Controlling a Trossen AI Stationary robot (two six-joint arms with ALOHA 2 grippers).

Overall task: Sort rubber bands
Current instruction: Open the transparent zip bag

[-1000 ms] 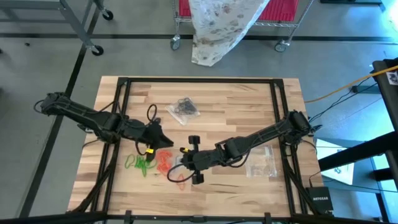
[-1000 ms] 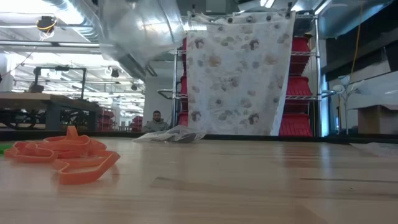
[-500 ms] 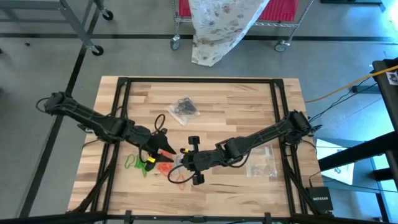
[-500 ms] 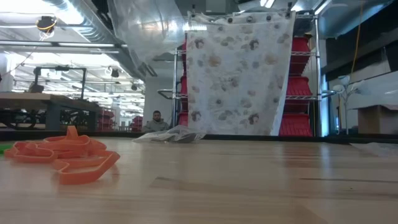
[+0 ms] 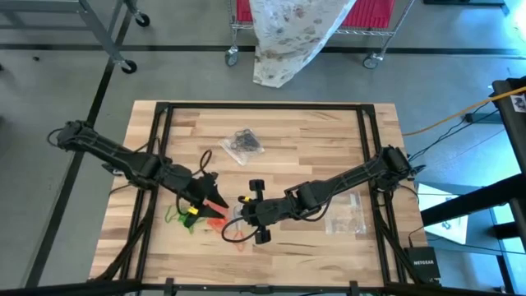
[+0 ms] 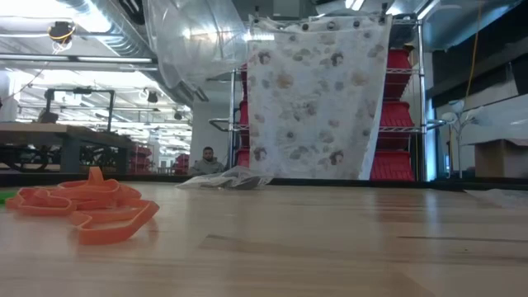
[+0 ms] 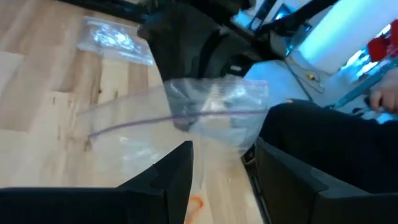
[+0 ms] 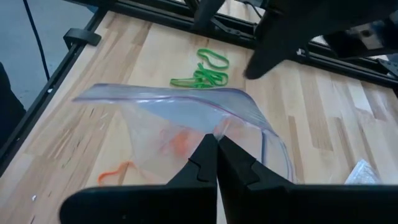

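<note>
Butcher-block table (image 5: 312,131) with a black frame around its edge, standing on grey concrete floor. Beyond the table's far edge: a wire cart with red bins, draped in a flowered cloth (image 6: 318,99); a person sits far back in the room. Landmark: the clear bag (image 8: 186,124) that the right gripper (image 8: 216,163) holds up near the table's front middle, fingers pinched tight on its rim. Left gripper (image 7: 221,168) hovers just beside that bag's mouth, fingers apart, nothing between them. Orange rubber bands (image 6: 87,210) lie on the wood under and beside the bag; some orange shows through the plastic, but whether those are inside or beneath it cannot be told. Green rubber bands (image 8: 205,71) sit on the far side of the bag from the right arm, near the left arm. A second bag with dark bands (image 5: 242,144) lies well behind the held bag; a third clear bag (image 5: 345,215) is beside the right arm. In the high view both fingertips are too small to read.
</note>
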